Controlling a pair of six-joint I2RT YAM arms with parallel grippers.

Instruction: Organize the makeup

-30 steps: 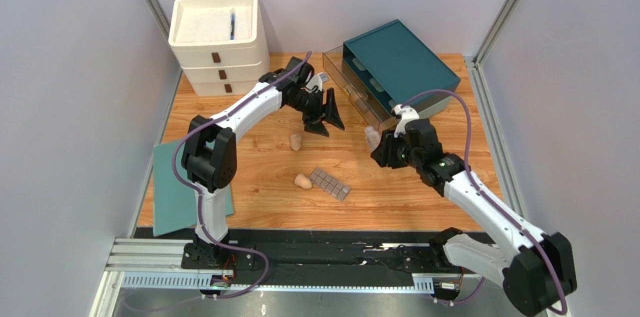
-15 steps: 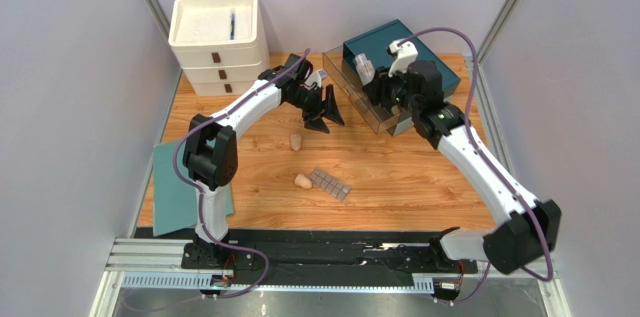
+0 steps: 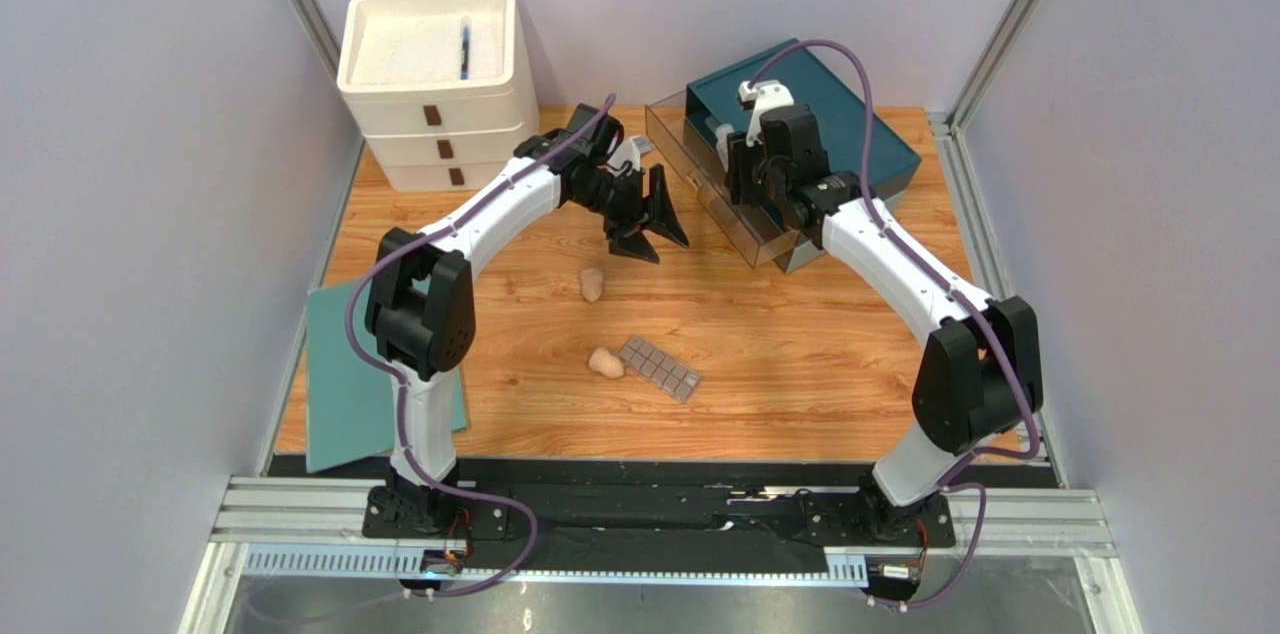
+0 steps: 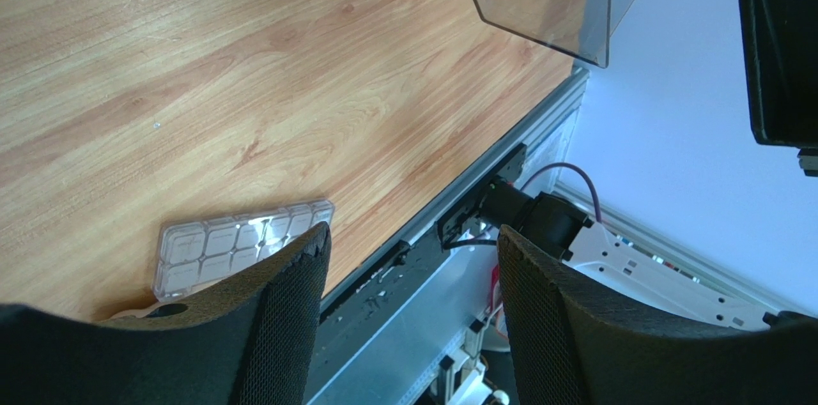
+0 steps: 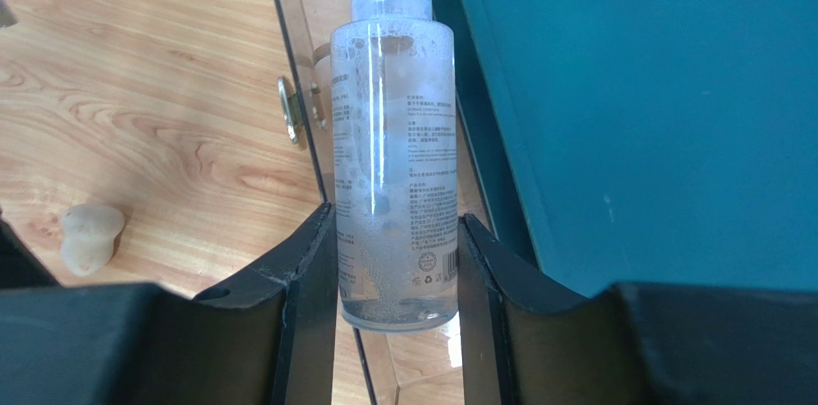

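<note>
The right gripper (image 5: 396, 220) clamps the clear bottle (image 5: 394, 118) above the drawer (image 3: 681, 136) at one o'clock. Released tilted, it could clip the rim and topple. The left gripper (image 4: 413, 242) gapes empty.

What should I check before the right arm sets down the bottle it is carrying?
1. Grip: ok. The right tool pinches the clear bottle from both sides.
2. Drawer open: ok, pulled out of the teal organizer.
3. Bottle over the drawer: ok, the right wrist view shows it above the drawer's inside. Height above it: cannot tell.
4. Left tool out of the way: ok, open, empty, beside the drawer.
5. All makeup sorted: not ok. Two sponges and the palette lie on the table.
</note>
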